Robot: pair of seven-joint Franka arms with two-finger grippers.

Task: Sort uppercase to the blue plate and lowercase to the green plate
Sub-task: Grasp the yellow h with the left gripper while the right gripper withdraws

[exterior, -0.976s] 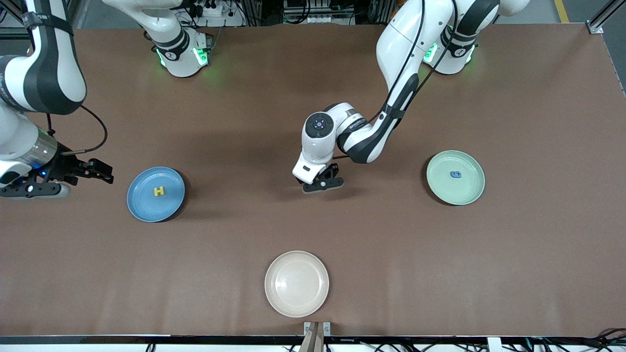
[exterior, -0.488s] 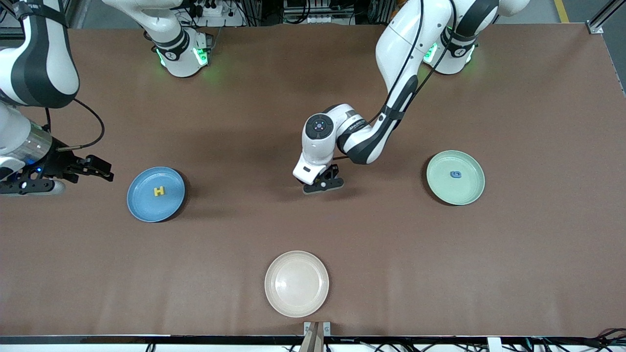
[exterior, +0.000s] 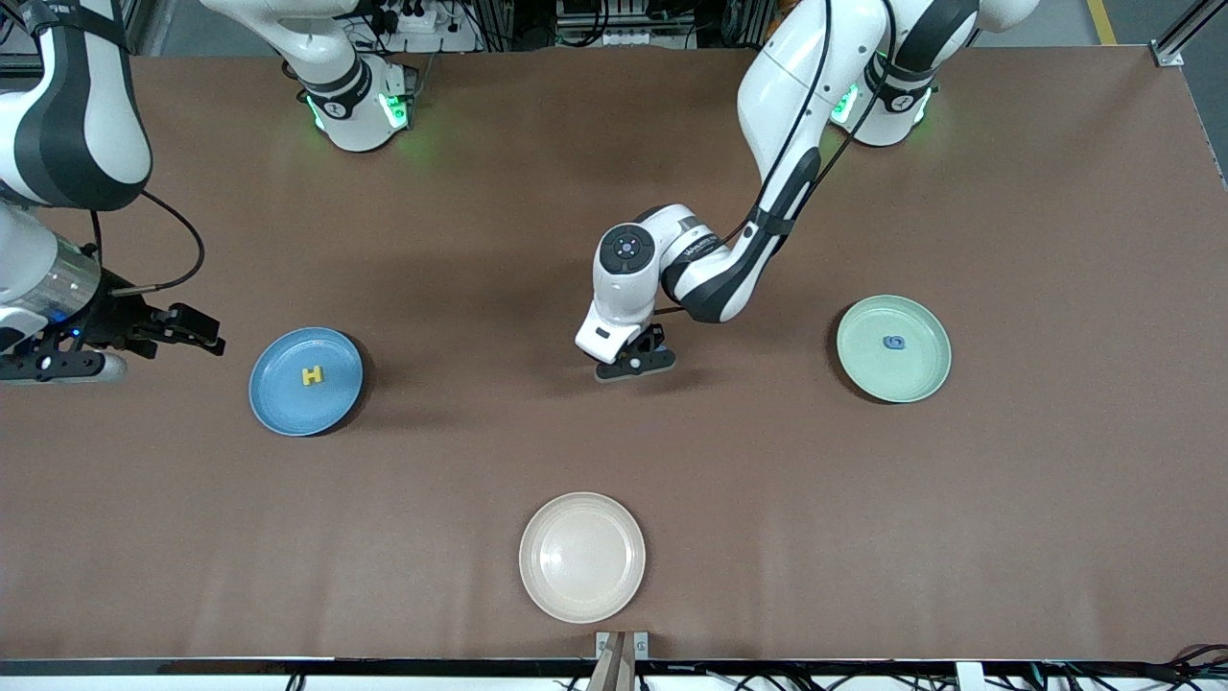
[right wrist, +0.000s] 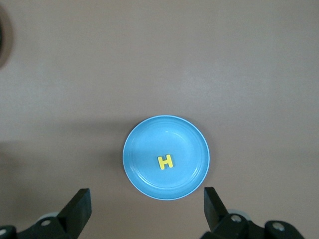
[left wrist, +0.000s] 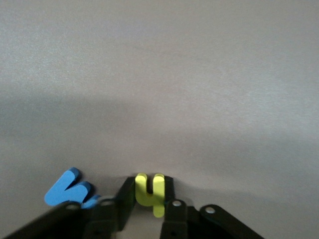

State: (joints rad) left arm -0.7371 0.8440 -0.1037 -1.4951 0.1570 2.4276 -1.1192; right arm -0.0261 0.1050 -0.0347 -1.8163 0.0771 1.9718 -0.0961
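The right gripper [exterior: 58, 365] hangs spread wide and empty at the right arm's edge of the table. Beside it the blue plate [exterior: 278, 403] holds a yellow H [exterior: 312, 376]. At mid-table the left gripper [left wrist: 149, 211] is down on the tabletop [exterior: 480, 288], clenched on a yellow h [left wrist: 149, 191]; a blue letter [left wrist: 67, 188], perhaps an m, lies just beside it. A cream plate [exterior: 582, 557] sits near the front edge. Toward the left arm's end, the green plate [exterior: 921, 379] holds a blue g [exterior: 894, 342].
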